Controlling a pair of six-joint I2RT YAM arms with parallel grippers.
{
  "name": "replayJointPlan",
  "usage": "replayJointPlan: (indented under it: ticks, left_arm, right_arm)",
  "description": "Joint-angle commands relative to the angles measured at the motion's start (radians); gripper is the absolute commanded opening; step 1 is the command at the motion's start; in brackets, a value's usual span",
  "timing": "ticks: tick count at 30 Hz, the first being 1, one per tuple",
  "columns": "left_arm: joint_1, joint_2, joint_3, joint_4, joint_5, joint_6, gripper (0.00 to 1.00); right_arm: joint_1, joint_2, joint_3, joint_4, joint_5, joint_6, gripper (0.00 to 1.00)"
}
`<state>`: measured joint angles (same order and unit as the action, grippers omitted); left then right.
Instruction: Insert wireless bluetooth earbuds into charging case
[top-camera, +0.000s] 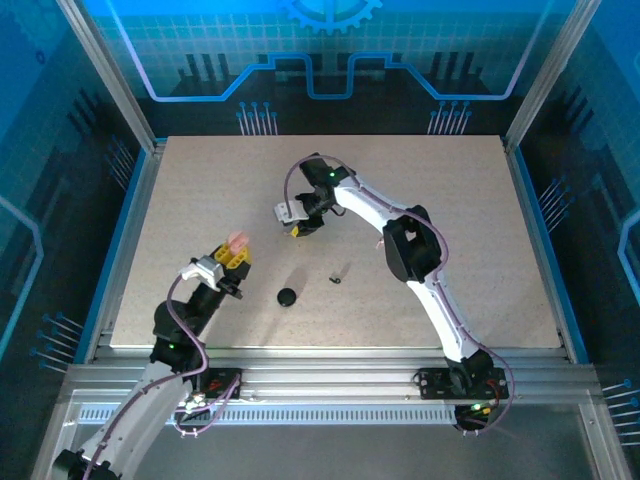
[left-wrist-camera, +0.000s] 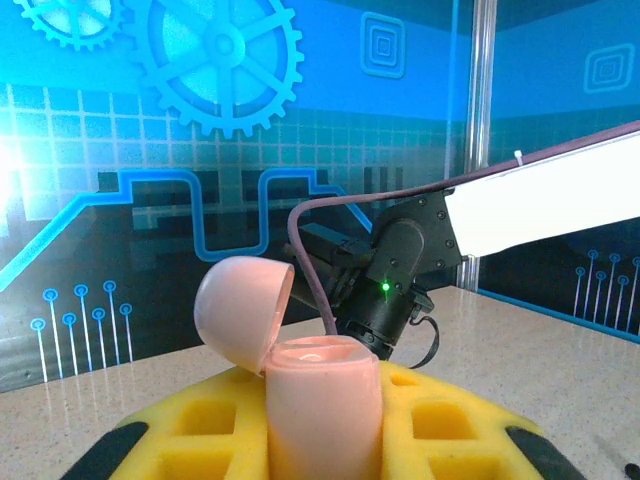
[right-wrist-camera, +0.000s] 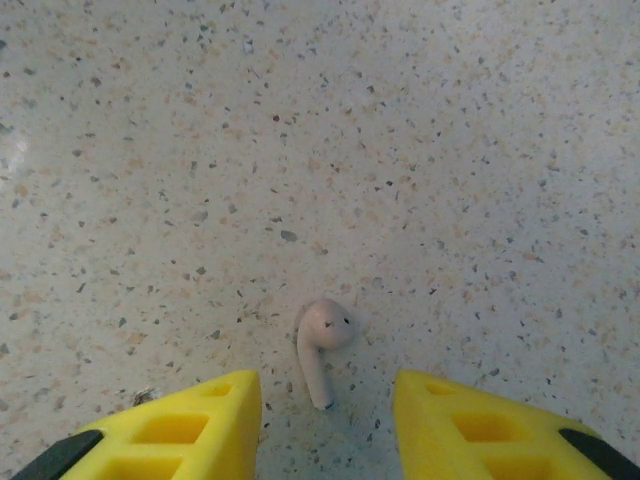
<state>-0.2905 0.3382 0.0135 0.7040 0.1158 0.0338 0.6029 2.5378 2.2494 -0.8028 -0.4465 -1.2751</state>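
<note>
Right fingers (right-wrist-camera: 200, 425): you have them parted, holding nothing, over the tabletop (right-wrist-camera: 300, 120).
Pale pink earbud (right-wrist-camera: 322, 340): lies flat in the gap between the tips, touching neither.
Axis: stem toward the wrist, bulb outward, across your closing line.
Left fingers (left-wrist-camera: 440, 430): clamped on the pink charging case (left-wrist-camera: 322, 410), lid open.

Open pink case (left-wrist-camera: 322, 400) clamped in left pincer (left-wrist-camera: 325, 435), right arm (left-wrist-camera: 540, 205) behind

No words, numbers, brands or labels are legible anywhere. The blue backdrop (left-wrist-camera: 100, 150) bears drawn signs: gear wheels (left-wrist-camera: 220, 60), nested squares (left-wrist-camera: 382, 45) and circuit lines (left-wrist-camera: 160, 182).
</note>
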Motion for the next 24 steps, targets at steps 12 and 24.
replayJointPlan:
  ticks: [12,24]
  left_arm:
    - [0.008,-0.004,-0.019,-0.016,-0.049,0.027,0.09]
    - [0.008,-0.004,0.014,-0.075,-0.037,0.046,0.09]
  right_arm:
    - [0.032,0.106,0.135,-0.118,-0.007,-0.098,0.4]
    - [0.047,0.183,0.237,-0.194,0.042,-0.131,0.34]
